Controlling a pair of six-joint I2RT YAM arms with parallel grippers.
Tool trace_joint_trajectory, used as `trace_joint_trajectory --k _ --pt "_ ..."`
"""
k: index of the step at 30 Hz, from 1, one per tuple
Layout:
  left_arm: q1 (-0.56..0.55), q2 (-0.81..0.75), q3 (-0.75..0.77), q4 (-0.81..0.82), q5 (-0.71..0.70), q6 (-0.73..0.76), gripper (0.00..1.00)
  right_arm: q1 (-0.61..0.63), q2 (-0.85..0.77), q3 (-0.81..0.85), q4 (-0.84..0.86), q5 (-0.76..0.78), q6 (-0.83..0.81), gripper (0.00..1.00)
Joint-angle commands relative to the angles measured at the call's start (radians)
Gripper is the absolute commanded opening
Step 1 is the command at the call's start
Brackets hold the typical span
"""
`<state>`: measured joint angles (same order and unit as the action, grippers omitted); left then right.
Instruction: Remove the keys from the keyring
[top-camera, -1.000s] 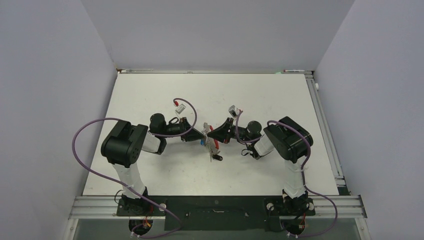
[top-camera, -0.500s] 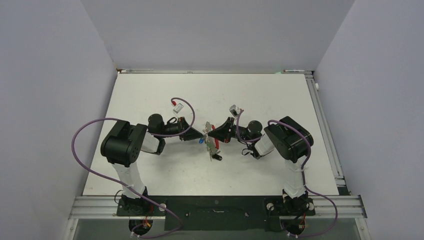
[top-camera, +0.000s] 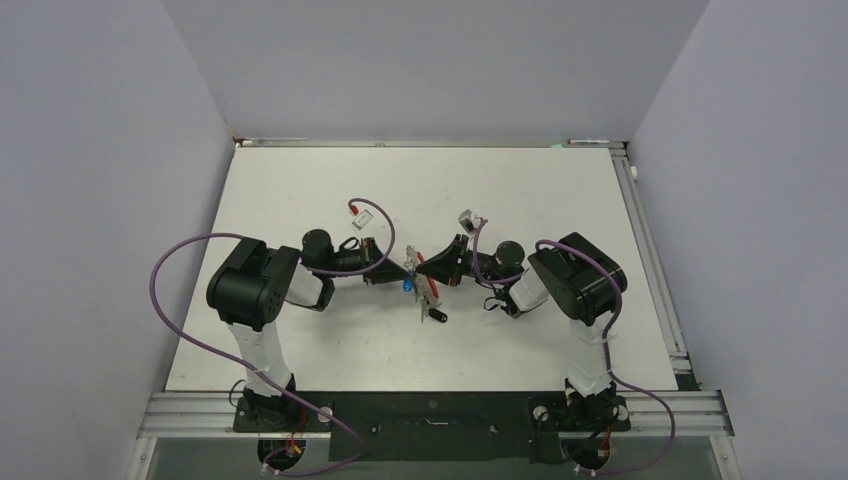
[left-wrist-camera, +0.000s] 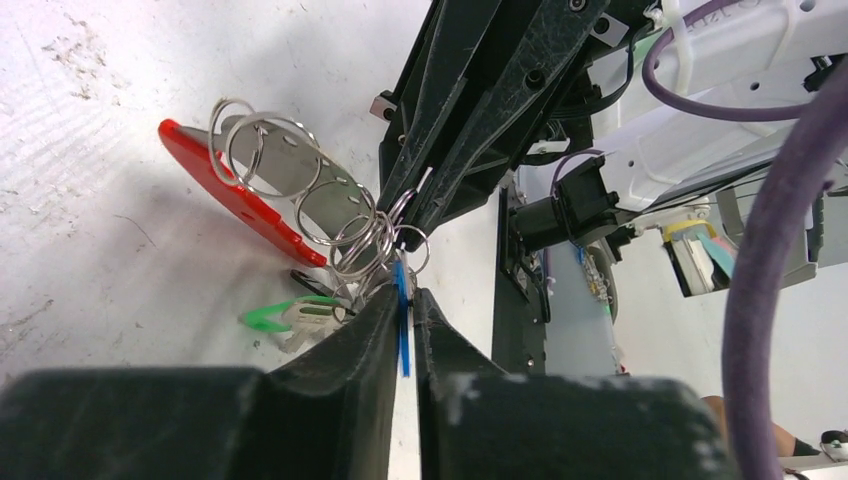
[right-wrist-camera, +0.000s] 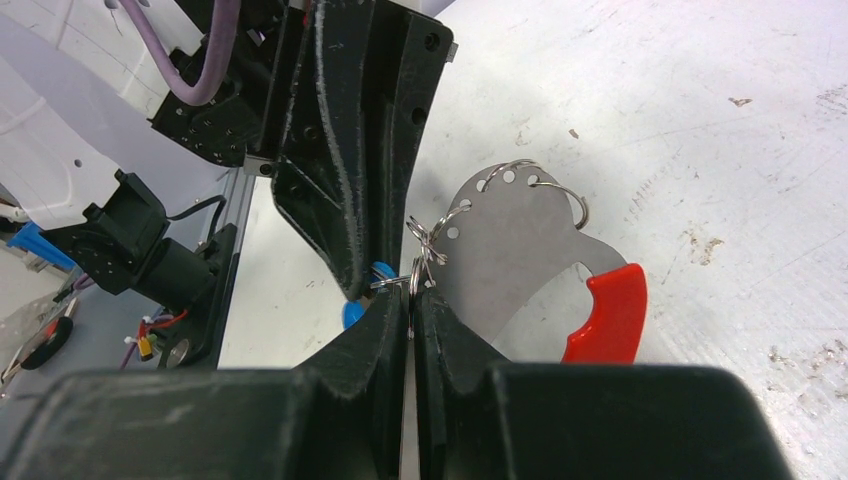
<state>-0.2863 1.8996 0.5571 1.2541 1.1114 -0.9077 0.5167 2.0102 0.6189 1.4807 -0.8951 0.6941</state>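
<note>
The left hand (left-wrist-camera: 407, 297), clamped on the thin blue-headed key (left-wrist-camera: 403, 345), has edged back toward the right hand (right-wrist-camera: 411, 295). The right hand pinches a wire ring of the red-and-grey metal keyring (right-wrist-camera: 510, 245) at its fingertips. The key seems still attached.

Left arm (top-camera: 250, 290) and right arm (top-camera: 580, 280): same build. Blocky black joint housings, white sleeves on the links between, black bases. A purple cable (left-wrist-camera: 748, 300) loops off each arm, and one carries a white connector (top-camera: 360, 211) with a red end. Fingers (left-wrist-camera: 340, 365) matte black, wedge-shaped, edges scuffed grey. Round screw heads (right-wrist-camera: 431, 42) in the black housing.
</note>
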Motion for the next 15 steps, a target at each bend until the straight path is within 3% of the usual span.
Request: trace_joint_trajectory --k 1,6,15 --pt "0.016 0.014 0.023 0.060 -0.004 -0.027 0.01 0.003 -0.029 0.028 0.301 -0.018 0.015 0.05" --pt "0.025 0.048 0.030 0.086 -0.009 -0.106 0.00 0.007 -0.028 0.031 0.300 -0.021 0.016 0.05" --pt "0.010 0.091 0.051 0.008 -0.022 -0.088 0.00 0.033 -0.021 0.041 0.301 -0.016 0.025 0.05"
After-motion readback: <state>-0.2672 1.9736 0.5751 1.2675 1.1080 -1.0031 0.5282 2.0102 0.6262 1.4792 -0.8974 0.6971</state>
